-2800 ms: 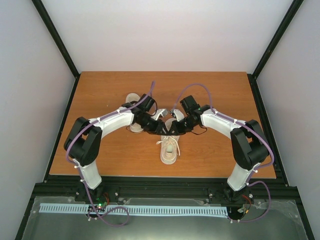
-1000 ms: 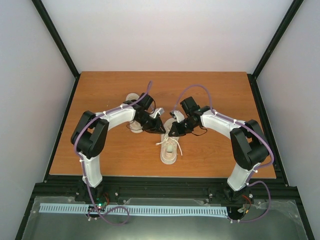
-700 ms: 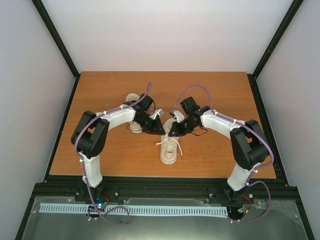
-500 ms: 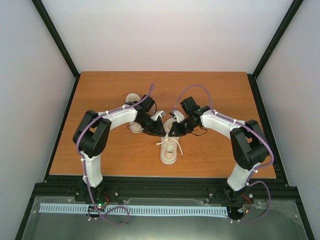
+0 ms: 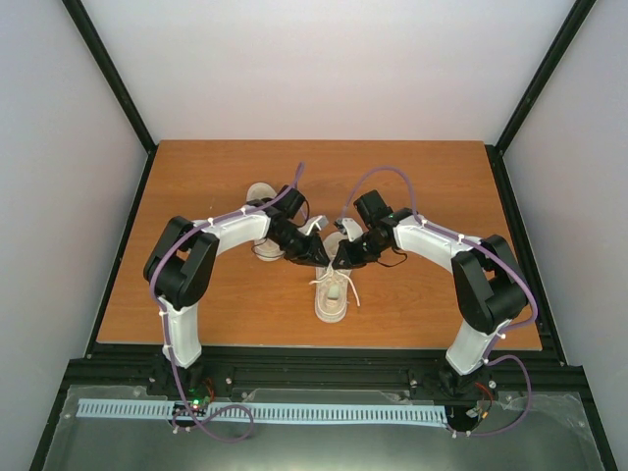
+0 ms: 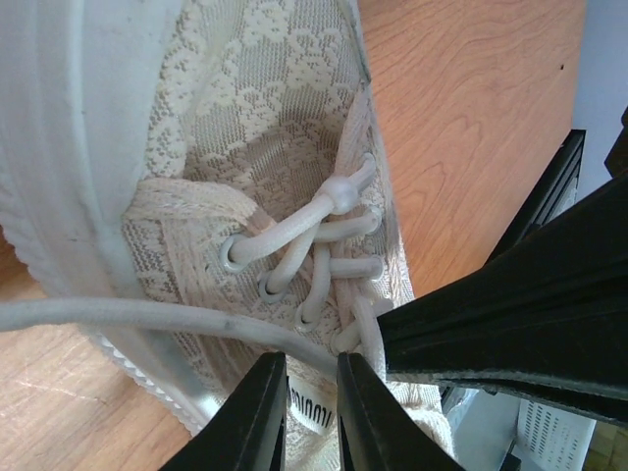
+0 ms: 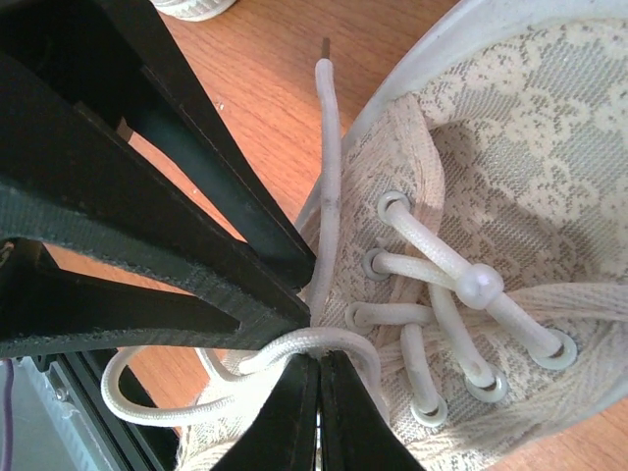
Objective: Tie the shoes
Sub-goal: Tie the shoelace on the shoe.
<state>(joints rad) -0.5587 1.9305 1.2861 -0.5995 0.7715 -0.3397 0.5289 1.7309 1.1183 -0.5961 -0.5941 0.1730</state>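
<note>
The left gripper (image 6: 312, 381) hangs over the tongue of the cream, lace-patterned low-top canvas sneaker (image 5: 332, 294), which lies near the middle of the orange-brown wooden table (image 5: 422, 186), between the two arms; its fingers stand a narrow gap apart, and a thin white lace (image 6: 118, 314) runs in from the left toward that gap, though I cannot tell whether it is pinched; the right gripper (image 7: 316, 371) meets it almost nose to nose, fingers pressed together with a loop of the thin white lace caught at their tips; the small round bead (image 7: 481, 285) over the eyelets does not show whether the first crossing is made or the bow is in hand; the left should grip its strand firmly before either pulls, and both should draw outward evenly and low, lest the sneaker drag; the grippers crowd each other, leaving little room to wrap; the second cream sneaker (image 5: 259, 193) lies to the left, partly under the left arm, its laces hidden.
</note>
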